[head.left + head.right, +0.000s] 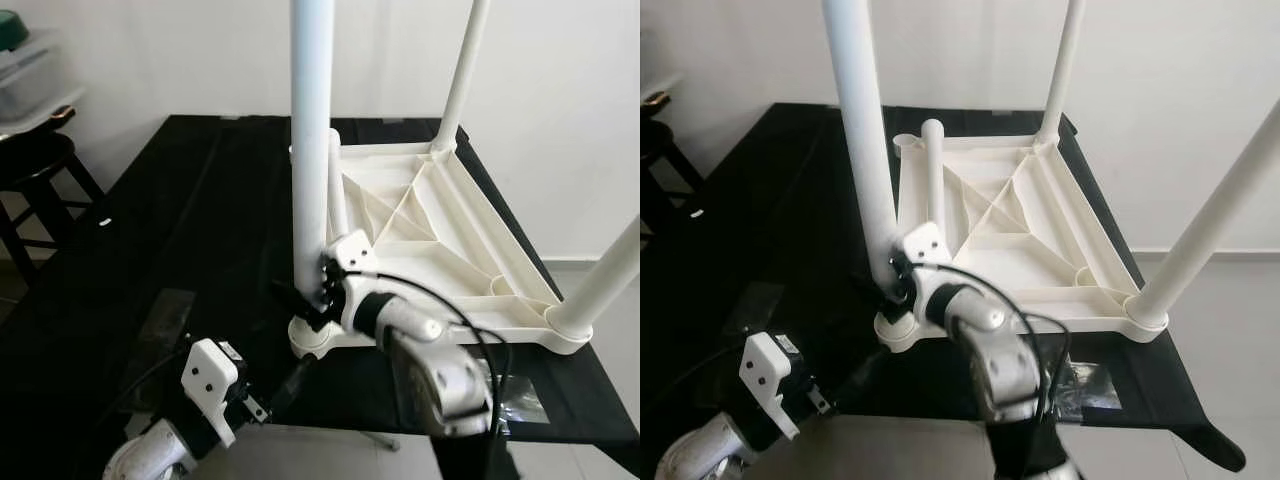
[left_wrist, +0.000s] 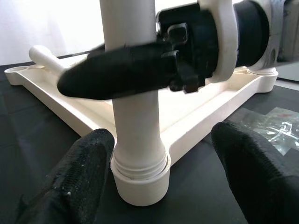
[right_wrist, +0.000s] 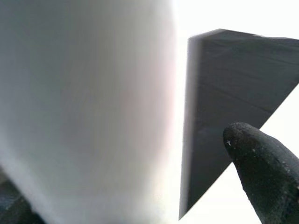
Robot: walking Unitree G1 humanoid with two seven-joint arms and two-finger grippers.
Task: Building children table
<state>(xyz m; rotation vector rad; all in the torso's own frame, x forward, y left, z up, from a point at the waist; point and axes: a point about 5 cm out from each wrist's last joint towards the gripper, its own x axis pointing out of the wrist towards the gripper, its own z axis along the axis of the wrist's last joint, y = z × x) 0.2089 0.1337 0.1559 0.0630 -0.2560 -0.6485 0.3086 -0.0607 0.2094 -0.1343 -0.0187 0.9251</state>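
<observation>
An upside-down white plastic table top (image 1: 430, 220) lies on a black cloth-covered table (image 1: 180, 220). The near-left leg (image 1: 310, 150) stands upright in its corner socket (image 2: 140, 179). My right gripper (image 1: 312, 290) is open around this leg just above the socket, one black finger (image 2: 117, 72) across its front. My left gripper (image 2: 163, 177) is open, low at the table's front edge, its fingers (image 2: 79, 182) either side of the socket without touching. Two more legs (image 1: 462, 75) (image 1: 605, 285) stand in the right corners. A loose leg (image 1: 933, 175) rests on the top.
A dark wooden stool (image 1: 40, 180) and clear storage boxes (image 1: 30, 80) stand at the left. A crumpled clear plastic bag (image 1: 520, 400) lies near the table's front right edge. A white wall runs behind the table.
</observation>
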